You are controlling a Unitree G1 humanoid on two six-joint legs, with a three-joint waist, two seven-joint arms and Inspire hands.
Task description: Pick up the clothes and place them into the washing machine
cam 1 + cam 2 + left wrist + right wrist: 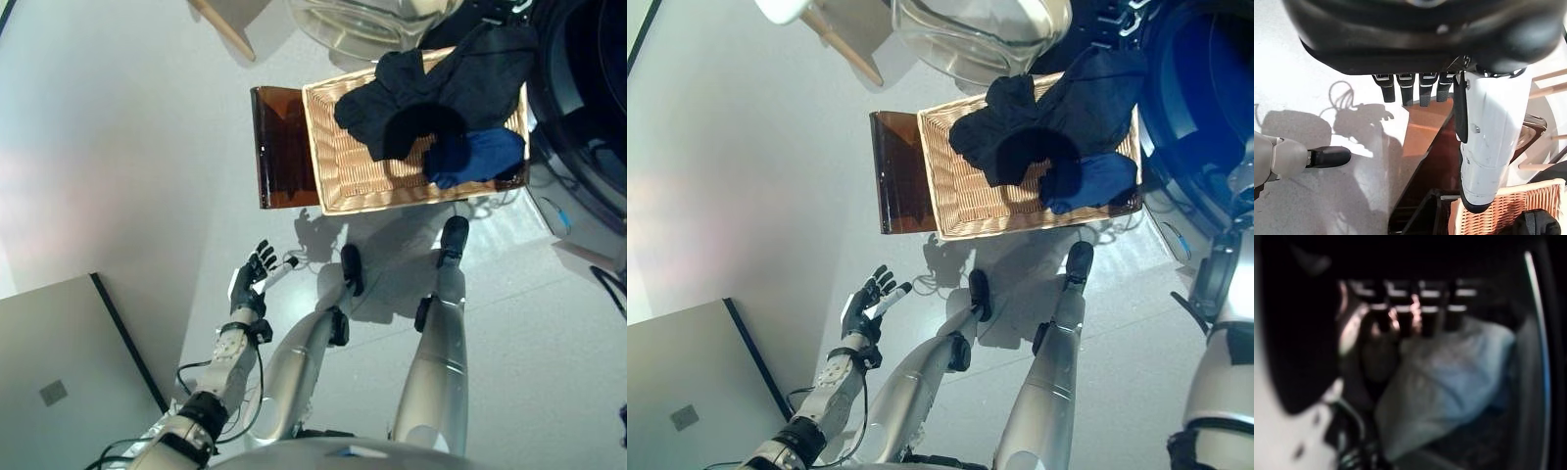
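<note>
Left hand: you see your left hand [252, 277] low over the pale floor [118, 147], fingers straight and spread, holding nothing, well apart from the basket.
Right hand: your right hand [1298, 333] shows only in its own wrist view, in a dark space; its fingers [1415, 308] lie in a row above a pale blue cloth [1449, 377], but you cannot tell whether they are curled round it or clear of it.
Right arm: in the right eye view it rises along the right edge beside the washing machine [1190, 108].
Clothes: a heap of dark clothes [431, 93] lies in the wicker basket [338, 162], piled toward the machine's side, with a blue piece [475, 155] at the near edge.
Basket surroundings: a brown translucent panel [279, 147] touches the basket's left side.
Washing machine: its round dark opening stands just beside the basket on the right.
Farther out: a clear glass door or bowl [980, 34] shows past the basket; you cannot tell which.
</note>
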